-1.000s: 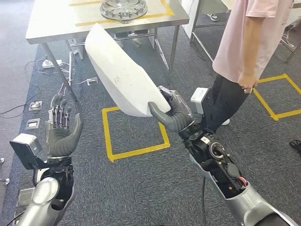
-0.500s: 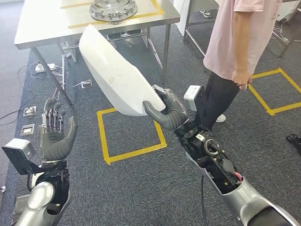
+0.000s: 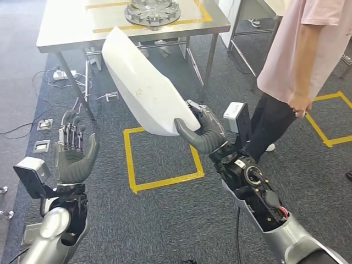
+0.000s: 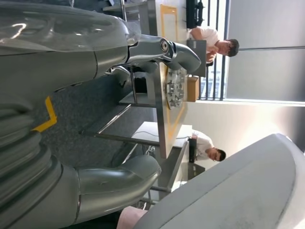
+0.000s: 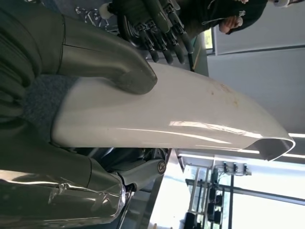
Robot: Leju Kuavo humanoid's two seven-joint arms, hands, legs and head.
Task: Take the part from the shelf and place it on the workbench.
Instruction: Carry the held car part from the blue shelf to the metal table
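The workbench lies across the top of the head view from 11 to 1 o'clock; a round metal disc rests on it at 12 o'clock. A person stands at 2 o'clock, just beside the right arm. The white part is held in the air, short of the bench; its long axis runs from the right hand up toward 11 o'clock, the far tip reaching close to the bench's near edge. The right hand grips the part's near end, thumb across the top face and fingers wrapped beneath. The left hand holds nothing, fingers upright and slightly parted, at 8 o'clock and well apart from the part. The right hand is therefore the carrying hand; judged from this, the placement calls for a forward reach over the bench edge, and the metal disc stands nearest the likely landing area. A yellow floor square lies below the part.
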